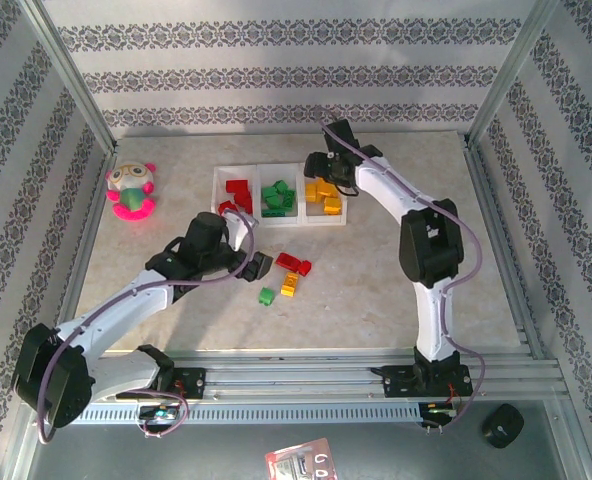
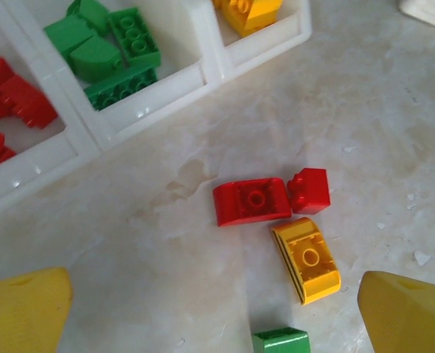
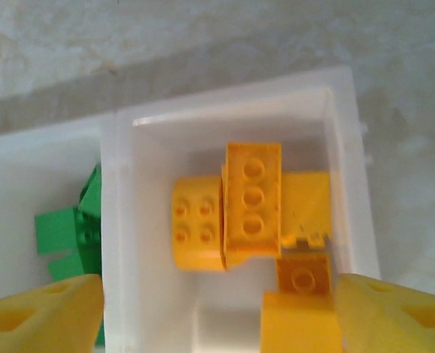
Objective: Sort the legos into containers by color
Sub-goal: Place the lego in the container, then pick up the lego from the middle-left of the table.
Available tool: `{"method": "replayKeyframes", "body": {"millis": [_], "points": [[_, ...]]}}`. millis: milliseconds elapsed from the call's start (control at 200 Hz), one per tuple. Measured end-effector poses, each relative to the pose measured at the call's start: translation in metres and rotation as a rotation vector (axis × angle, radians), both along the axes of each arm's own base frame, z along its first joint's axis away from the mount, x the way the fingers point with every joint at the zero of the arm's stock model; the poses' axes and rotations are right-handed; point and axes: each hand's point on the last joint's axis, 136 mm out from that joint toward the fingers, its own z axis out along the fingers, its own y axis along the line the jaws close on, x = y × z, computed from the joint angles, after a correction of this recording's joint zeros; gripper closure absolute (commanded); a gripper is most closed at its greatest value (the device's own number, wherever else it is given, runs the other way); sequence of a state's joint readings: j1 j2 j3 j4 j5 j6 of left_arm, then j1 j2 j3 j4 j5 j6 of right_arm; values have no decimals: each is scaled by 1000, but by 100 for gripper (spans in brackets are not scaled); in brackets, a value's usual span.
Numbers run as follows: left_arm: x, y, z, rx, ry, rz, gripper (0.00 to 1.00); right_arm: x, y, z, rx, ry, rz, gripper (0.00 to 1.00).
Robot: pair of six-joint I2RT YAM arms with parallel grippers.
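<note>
Stone tabletop point(image 1: 376, 290), plush toy point(image 1: 132, 192) near tray point(image 2: 151, 103), left claw point(image 2: 216, 290) open above legos point(image 2: 252, 201), right claw point(image 3: 217, 290) open

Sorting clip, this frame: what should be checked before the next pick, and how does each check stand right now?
1. Left gripper open, nothing between its fingers: ok.
2. Right gripper open and empty, above the yellow compartment: ok.
3. Each compartment of the tray holds one colour: ok, as far as they show.
4. All bricks sorted: not ok. The curved red brick, small red brick, yellow brick and green brick lie on the table.
5. Target stands free for a clean pick: not ok for the two red bricks, which touch; ok for the green brick.
</note>
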State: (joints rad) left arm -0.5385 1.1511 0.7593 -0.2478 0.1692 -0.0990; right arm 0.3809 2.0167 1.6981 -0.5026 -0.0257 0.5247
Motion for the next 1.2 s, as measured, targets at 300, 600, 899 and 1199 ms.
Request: {"method": "replayKeyframes", "body": {"millis": [300,600,899,1199], "points": [[-31,-13,-24,53,140,84,1,-83,-16,34,51,-45,151,2],[-43,-8,-74,190,290,187,4,-127,-20,27,68,-41,239,2],[-43,-9,-104,263,391,212,8,-132,-22,17,70,-41,241,2],[-40,-38,-120,267,463,182,18,-127,-26,22,79,-75,229,2]]}}
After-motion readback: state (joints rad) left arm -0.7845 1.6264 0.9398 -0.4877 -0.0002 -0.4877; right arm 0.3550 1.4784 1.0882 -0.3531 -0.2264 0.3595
